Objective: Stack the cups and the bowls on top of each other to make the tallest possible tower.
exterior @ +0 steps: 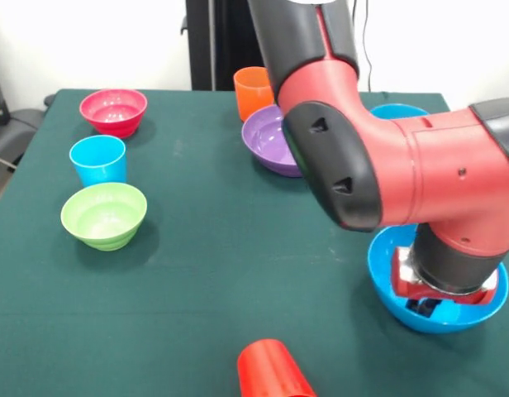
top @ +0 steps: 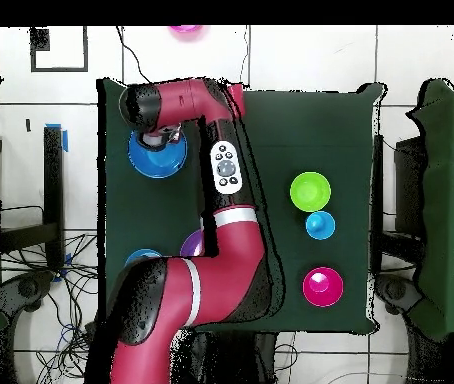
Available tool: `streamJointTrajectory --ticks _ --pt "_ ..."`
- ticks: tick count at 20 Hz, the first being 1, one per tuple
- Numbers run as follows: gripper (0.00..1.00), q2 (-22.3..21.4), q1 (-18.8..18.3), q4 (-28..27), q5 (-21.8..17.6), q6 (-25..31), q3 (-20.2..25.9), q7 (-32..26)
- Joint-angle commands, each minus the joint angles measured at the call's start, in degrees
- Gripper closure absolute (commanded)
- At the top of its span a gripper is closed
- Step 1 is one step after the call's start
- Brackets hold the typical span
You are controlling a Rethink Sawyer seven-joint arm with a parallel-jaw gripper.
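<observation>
My gripper (exterior: 428, 303) is down inside a blue bowl (exterior: 387, 273) at the table's front right; its black tips show below the wrist. In the overhead view the gripper (top: 157, 138) sits over that bowl (top: 156, 160). A red cup (exterior: 271, 372) lies on its side at the near edge. A purple bowl (exterior: 267, 141), an orange cup (exterior: 253, 91) and a second blue bowl (exterior: 399, 110) stand at the back, partly behind the arm. A hot pink bowl (exterior: 114, 110), a light blue cup (exterior: 98, 160) and a lime green bowl (exterior: 104, 215) stand apart on the left. No tower shows.
My arm crosses the table's right half in the front view and covers much of it. In the overhead view the green bowl (top: 309, 188), light blue cup (top: 320, 225) and pink bowl (top: 322, 286) line up on the right. A pink object (top: 183, 29) lies off the table.
</observation>
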Motion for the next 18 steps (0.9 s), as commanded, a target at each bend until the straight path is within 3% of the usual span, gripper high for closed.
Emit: streamJointTrajectory --ticks 1,16,18 --pt "1.0 5.4 -3.5 0.4 -9.2 -4.9 -5.0 -20.2" --pt "1.0 6.7 -5.3 -2.3 -11.2 -1.5 -7.5 -33.7" --pt "1.0 7.0 -5.2 -3.0 -11.2 -0.3 -8.0 -33.2"
